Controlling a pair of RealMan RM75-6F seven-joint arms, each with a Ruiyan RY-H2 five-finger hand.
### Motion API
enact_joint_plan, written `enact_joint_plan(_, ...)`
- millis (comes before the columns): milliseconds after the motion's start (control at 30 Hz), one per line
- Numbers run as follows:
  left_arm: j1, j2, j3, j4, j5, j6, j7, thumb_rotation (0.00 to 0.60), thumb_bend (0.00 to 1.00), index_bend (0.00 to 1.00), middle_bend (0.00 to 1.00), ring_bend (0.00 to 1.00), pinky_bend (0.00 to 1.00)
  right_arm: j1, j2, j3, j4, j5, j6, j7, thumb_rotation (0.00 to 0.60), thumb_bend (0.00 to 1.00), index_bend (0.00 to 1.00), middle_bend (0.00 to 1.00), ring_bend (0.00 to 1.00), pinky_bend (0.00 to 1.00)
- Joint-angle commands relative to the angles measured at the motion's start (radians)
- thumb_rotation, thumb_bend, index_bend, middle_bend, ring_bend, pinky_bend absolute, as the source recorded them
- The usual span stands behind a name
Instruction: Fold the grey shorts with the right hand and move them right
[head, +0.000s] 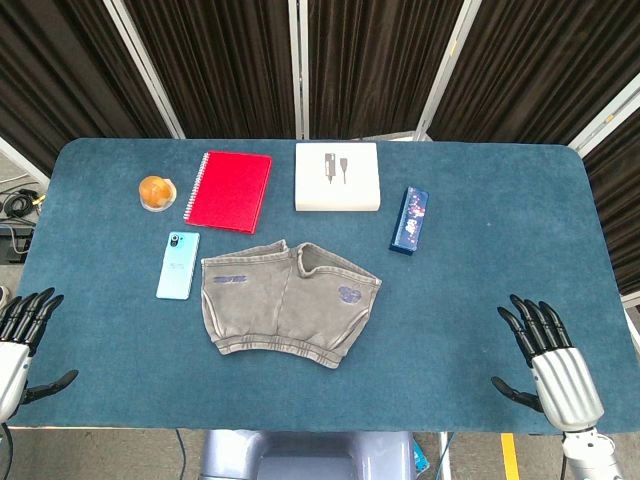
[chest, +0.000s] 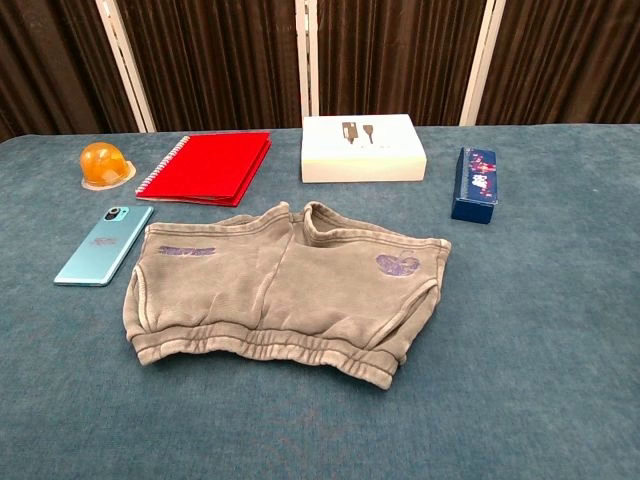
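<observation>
The grey shorts (head: 288, 300) lie spread flat at the middle of the blue table, waistband toward the front edge, also seen in the chest view as grey shorts (chest: 285, 290). My right hand (head: 548, 362) hovers at the front right corner, fingers spread, holding nothing, well to the right of the shorts. At the front left edge my left hand (head: 22, 335) is partly cut off by the frame, fingers spread and empty. Neither hand shows in the chest view.
Behind the shorts lie a red notebook (head: 229, 190), a white box (head: 337, 176) and a blue box (head: 411, 220). A light blue phone (head: 178, 264) sits just left of the shorts, an orange object (head: 157, 191) at the far left. Bare table (head: 480, 290) stretches right of the shorts.
</observation>
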Motion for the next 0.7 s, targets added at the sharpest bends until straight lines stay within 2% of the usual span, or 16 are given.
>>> enact_joint_plan(33, 0.001, -0.003, -0.002, 0.001, -0.002, 0.003, 0.006, 0.600, 0.02, 0.00, 0.00, 0.00, 0.00, 0.001, 0.000, 0.000, 0.001, 0.001, -0.002, -0.001, 0.600, 0.00, 0.10, 0.00, 0.00, 0.00)
enact_joint_plan(267, 0.003, -0.006, -0.003, 0.000, -0.012, -0.002, 0.010, 0.600, 0.02, 0.00, 0.00, 0.00, 0.00, 0.006, 0.001, -0.006, 0.011, 0.002, -0.021, -0.004, 0.600, 0.00, 0.10, 0.00, 0.00, 0.00)
enact_joint_plan(400, -0.001, -0.008, -0.007, 0.009, -0.025, -0.013, 0.019, 0.600, 0.02, 0.00, 0.00, 0.00, 0.00, 0.042, 0.007, -0.011, 0.052, -0.022, -0.073, -0.002, 0.600, 0.00, 0.10, 0.00, 0.00, 0.00)
enact_joint_plan(467, -0.010, -0.016, -0.016, 0.011, -0.047, -0.032, 0.023, 0.600, 0.02, 0.00, 0.00, 0.00, 0.00, 0.105, 0.011, -0.003, 0.092, -0.047, -0.146, 0.026, 0.600, 0.00, 0.12, 0.00, 0.00, 0.00)
enact_joint_plan(533, -0.027, -0.030, -0.027, 0.017, -0.062, -0.059, 0.042, 0.600, 0.02, 0.00, 0.00, 0.00, 0.00, 0.236, -0.021, 0.016, 0.185, -0.115, -0.265, 0.098, 0.600, 0.00, 0.15, 0.03, 0.00, 0.00)
enact_joint_plan(633, -0.041, -0.050, -0.033, 0.038, -0.072, -0.081, 0.052, 0.600, 0.02, 0.00, 0.00, 0.00, 0.00, 0.327, -0.082, 0.016, 0.301, -0.181, -0.308, 0.160, 0.600, 0.00, 0.19, 0.12, 0.01, 0.01)
enact_joint_plan(700, -0.051, -0.061, -0.036, 0.055, -0.088, -0.104, 0.057, 0.600, 0.02, 0.00, 0.00, 0.00, 0.00, 0.386, -0.128, 0.011, 0.367, -0.215, -0.345, 0.187, 0.600, 0.00, 0.21, 0.17, 0.04, 0.06)
